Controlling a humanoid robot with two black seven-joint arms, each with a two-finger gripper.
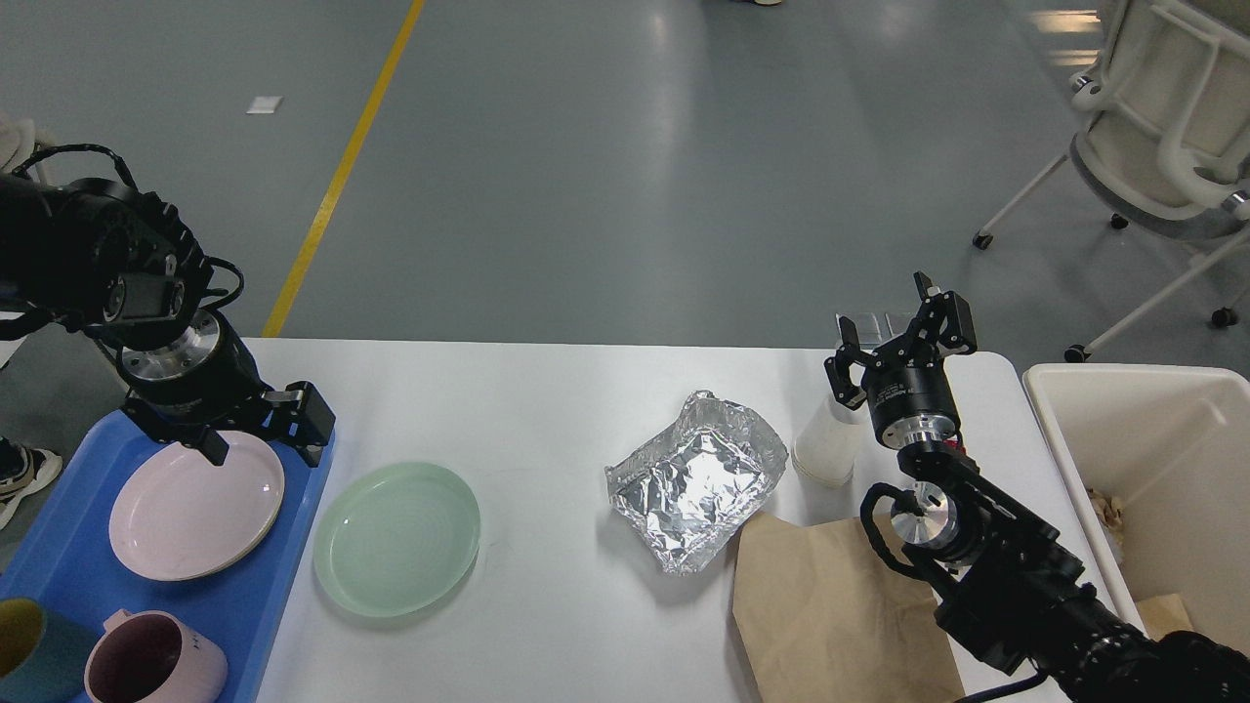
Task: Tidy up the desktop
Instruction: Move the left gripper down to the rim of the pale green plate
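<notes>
Here, head view: the desktop [547, 410] spans the frame. The left gripper [262, 430], fingers spread and empty, hangs over the pink plate [195, 506] in the blue tray [259, 596], which also holds two mugs [146, 664]. The right gripper [900, 337], open and empty, hovers above the cup [825, 454]. Green plate [397, 538], foil [695, 478] and paper bag [830, 615] likely await sorting; the bin [1094, 439] holds scraps.

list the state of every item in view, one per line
desktop: partly cluttered
pink plate: empty, on the blue tray
green plate: empty, flat on the desktop
foil tray: crumpled, empty
plastic cup: upright beside the foil tray
paper bag: lying flat
pink mug: upright on the blue tray
bin: open, some scraps inside
left pincer: open over the pink plate
right pincer: open, holding nothing
</notes>
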